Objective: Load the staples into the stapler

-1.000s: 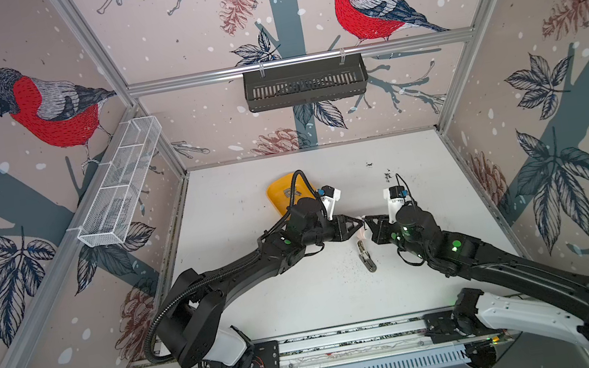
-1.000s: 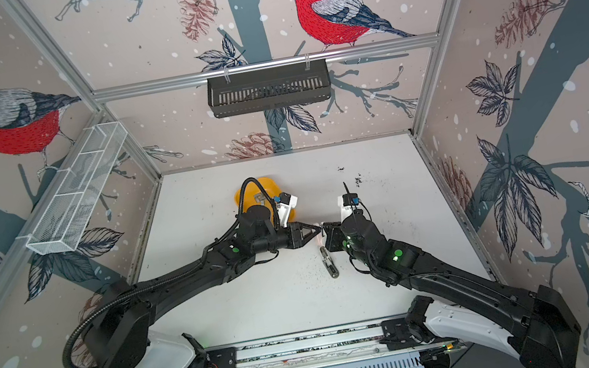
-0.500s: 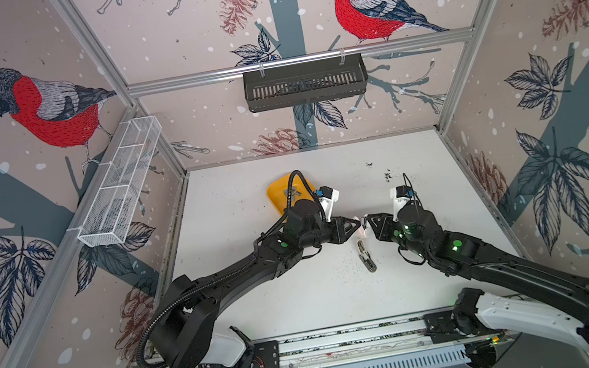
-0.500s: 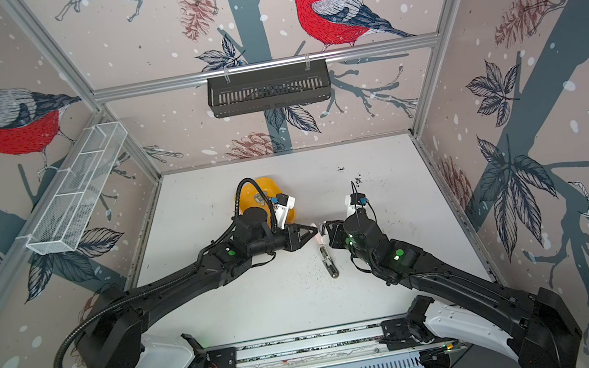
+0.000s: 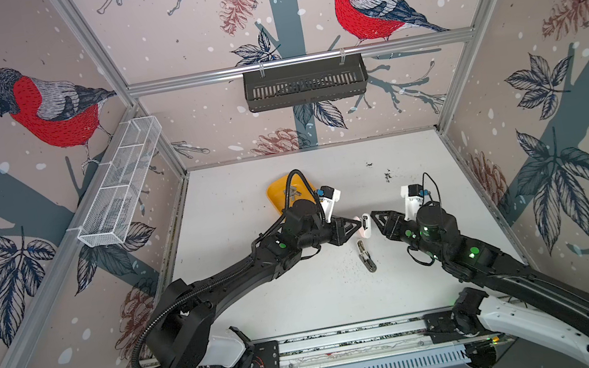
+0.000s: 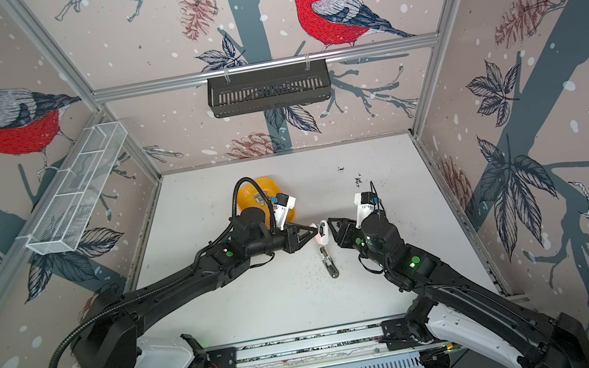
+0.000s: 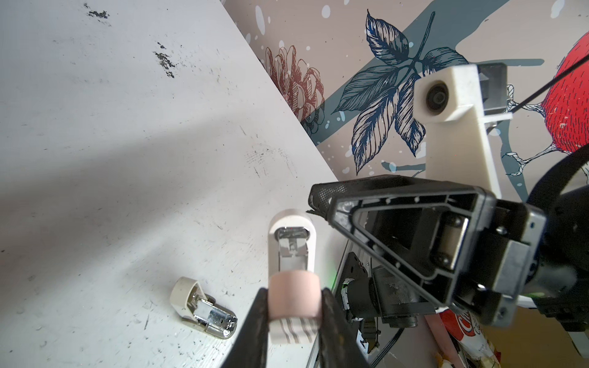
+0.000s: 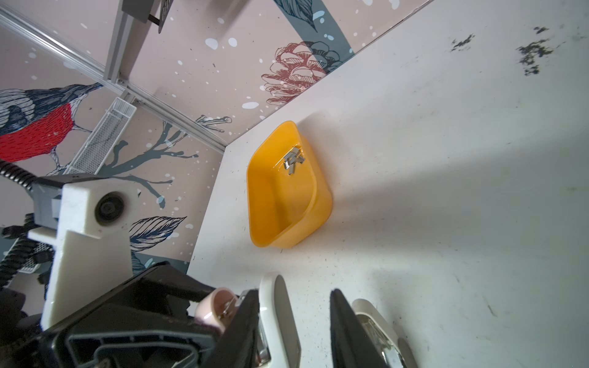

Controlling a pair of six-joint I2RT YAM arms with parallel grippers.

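Right hand (image 8: 293, 299) has spread off the stapler (image 7: 291, 251); left hand (image 7: 293, 302) still pinches it.

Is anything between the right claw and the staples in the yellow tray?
Yes: the white, pink-banded mini stapler in the left claw sits just in front of the open right claw. Silvery staples lie uncovered in the yellow plastic tray.

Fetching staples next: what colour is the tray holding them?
Orange-yellow tray, best seen in the right wrist view.
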